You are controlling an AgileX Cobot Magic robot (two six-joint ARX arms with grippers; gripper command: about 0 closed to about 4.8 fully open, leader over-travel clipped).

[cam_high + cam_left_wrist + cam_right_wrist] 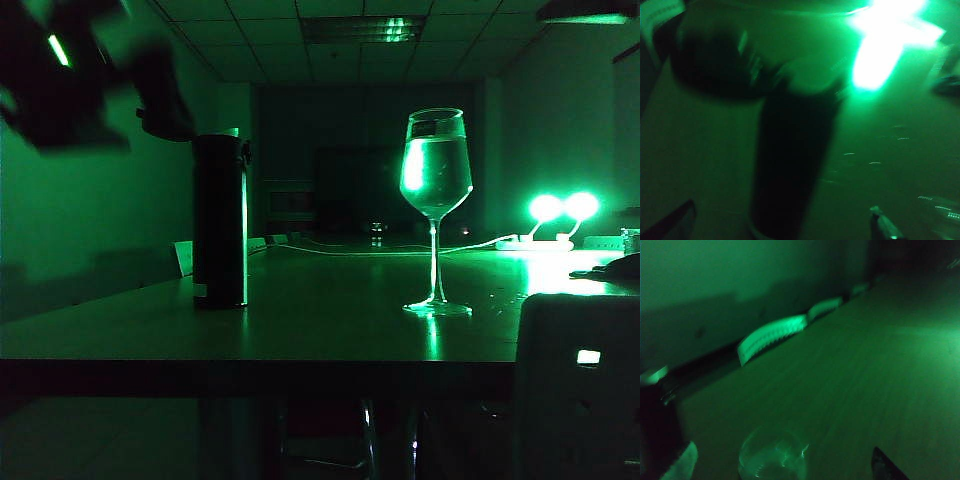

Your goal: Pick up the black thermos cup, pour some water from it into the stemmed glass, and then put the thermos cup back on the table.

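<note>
Nearest the exterior camera stood a dark blocky part of the right arm, low at the right. On the table the black thermos cup stood upright, well apart from the stemmed glass. Above and to its left hung the left tool, blurred, fingers spread and empty; this arm looked nearer. The right tool was also released, over the glass.

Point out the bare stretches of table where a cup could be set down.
The widest bare stretch of table lies between the black thermos and the stemmed glass. The near edge in front of both is bare too. Right of the glass it is crowded: a dark block and small things by the lamps.
</note>
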